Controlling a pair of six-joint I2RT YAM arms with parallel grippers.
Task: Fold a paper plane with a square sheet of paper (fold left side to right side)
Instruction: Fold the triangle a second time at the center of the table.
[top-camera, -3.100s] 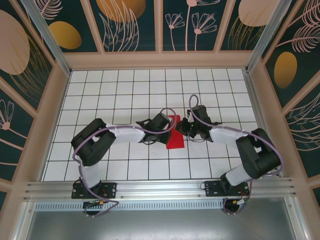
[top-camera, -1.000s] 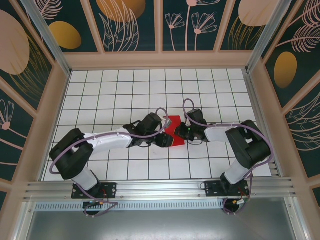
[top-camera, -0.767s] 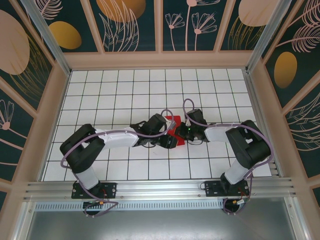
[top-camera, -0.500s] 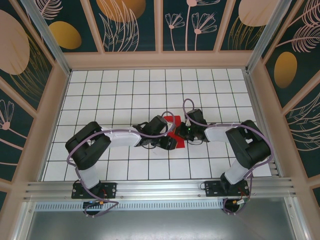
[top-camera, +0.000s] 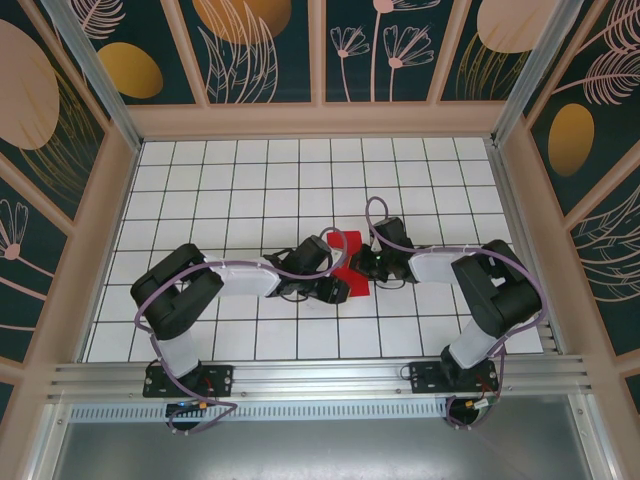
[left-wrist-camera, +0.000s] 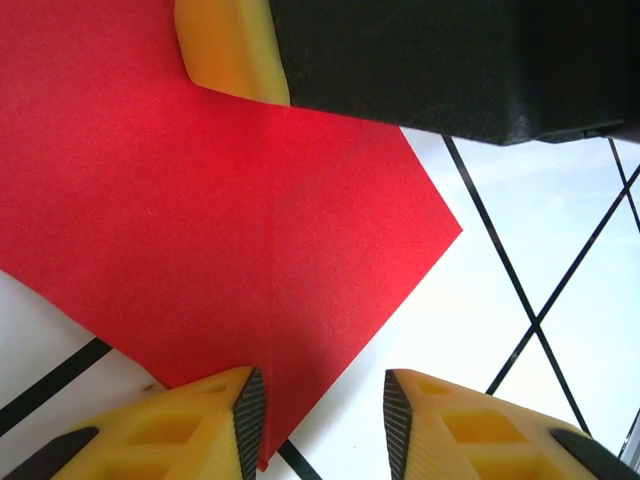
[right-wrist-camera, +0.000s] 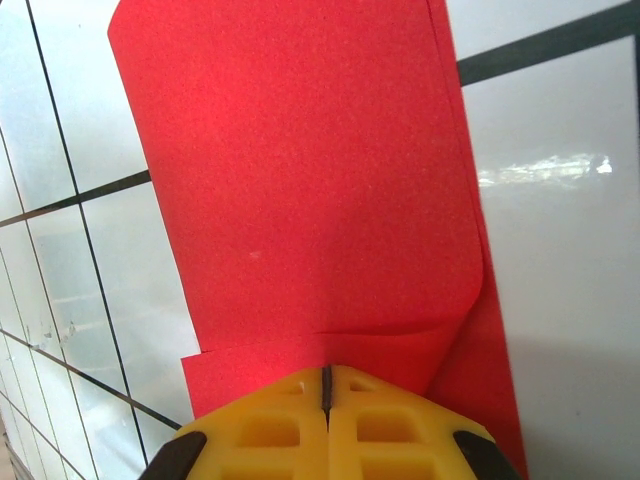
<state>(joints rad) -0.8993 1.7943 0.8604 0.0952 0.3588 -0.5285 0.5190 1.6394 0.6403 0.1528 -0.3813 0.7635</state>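
White gridded floor (top-camera: 200, 190) lay inside a pale wooden frame (top-camera: 320, 120); dark teal wall panels (top-camera: 265, 60) bore gold and pink plant motifs. Lighting looked even, possibly overhead.

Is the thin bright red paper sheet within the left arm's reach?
Likely yes: the left gripper stands open at a corner of the red paper sheet; the shut right gripper presses it elsewhere.

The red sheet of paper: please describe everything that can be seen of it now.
The thin, plain bright red sheet of paper lies near the middle of the white gridded table. It is doubled over: the right wrist view shows an upper layer over a lower one, joined by a soft rounded bend, not a sharp crease. The right gripper, jaws shut, presses on its middle part. The left gripper, jaws apart, rests one yellow finger on an edge.
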